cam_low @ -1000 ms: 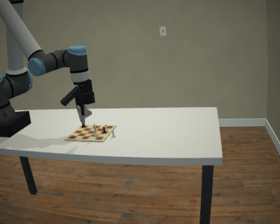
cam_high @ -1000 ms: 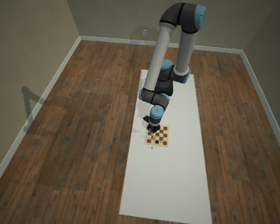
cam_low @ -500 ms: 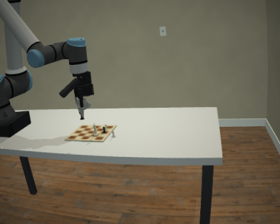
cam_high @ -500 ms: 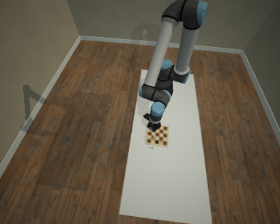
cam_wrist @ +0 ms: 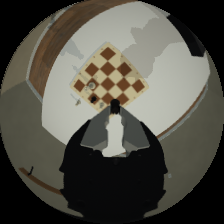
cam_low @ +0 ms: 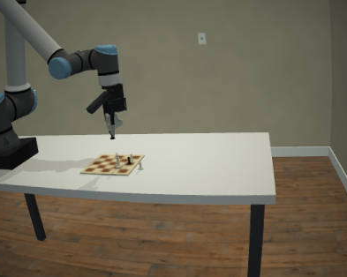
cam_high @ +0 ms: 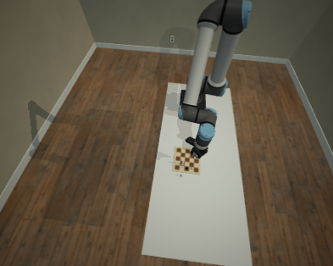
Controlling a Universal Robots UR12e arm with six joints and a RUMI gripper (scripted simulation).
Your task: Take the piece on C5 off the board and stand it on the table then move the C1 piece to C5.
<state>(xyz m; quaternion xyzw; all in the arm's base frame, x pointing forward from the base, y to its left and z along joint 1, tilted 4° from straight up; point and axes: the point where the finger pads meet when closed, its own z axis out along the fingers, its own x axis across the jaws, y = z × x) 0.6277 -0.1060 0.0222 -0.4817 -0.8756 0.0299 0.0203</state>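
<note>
The small chessboard [cam_low: 113, 164] lies on the white table, left of the middle; it also shows in the overhead view [cam_high: 187, 160] and the wrist view [cam_wrist: 109, 76]. My gripper [cam_low: 112, 133] hangs well above the board's far side and is shut on a small dark piece [cam_low: 112, 138], whose dark top shows between the fingers in the wrist view [cam_wrist: 114, 104]. A white piece [cam_low: 117, 160] and a black piece [cam_low: 128, 158] stand upright on the board. Another white piece [cam_low: 140, 166] stands upright at the board's right edge; I cannot tell whether it is on the board or just off it.
The arm's base [cam_low: 6, 152] sits on the table at the far left. The table's front edge [cam_low: 134, 196] runs close below the board. The table stretches wide to the right of the board.
</note>
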